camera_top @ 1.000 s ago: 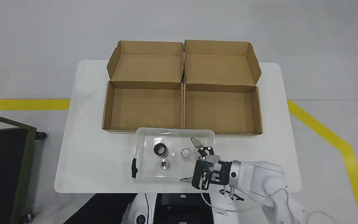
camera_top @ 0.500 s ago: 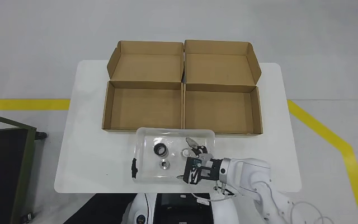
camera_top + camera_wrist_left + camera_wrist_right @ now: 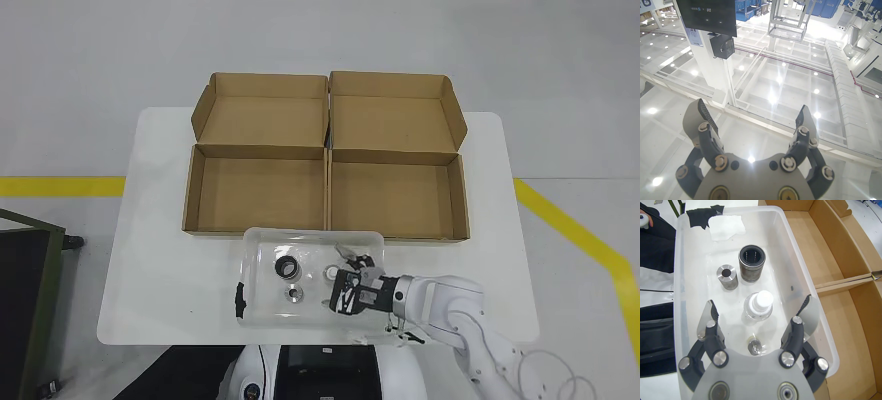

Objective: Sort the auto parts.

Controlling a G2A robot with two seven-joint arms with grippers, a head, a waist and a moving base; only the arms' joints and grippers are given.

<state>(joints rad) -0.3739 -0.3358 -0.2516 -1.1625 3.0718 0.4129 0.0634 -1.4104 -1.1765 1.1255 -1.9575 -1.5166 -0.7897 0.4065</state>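
The right hand hangs over the right end of the bin, spread wide and pinching nothing, with the white-capped bottle upright below the gap. The bin sits at the counter's near edge, about midway along it. Toward the bin's left end a dark bearing stands on end, with a smaller steel cylinder just beside it. A small metal part lies near the bottle, toward the right end. Just beyond the bin, the left box and right box touch side by side, lids folded back toward the far edge. The left hand points up at a ceiling, spread, gripping nothing.
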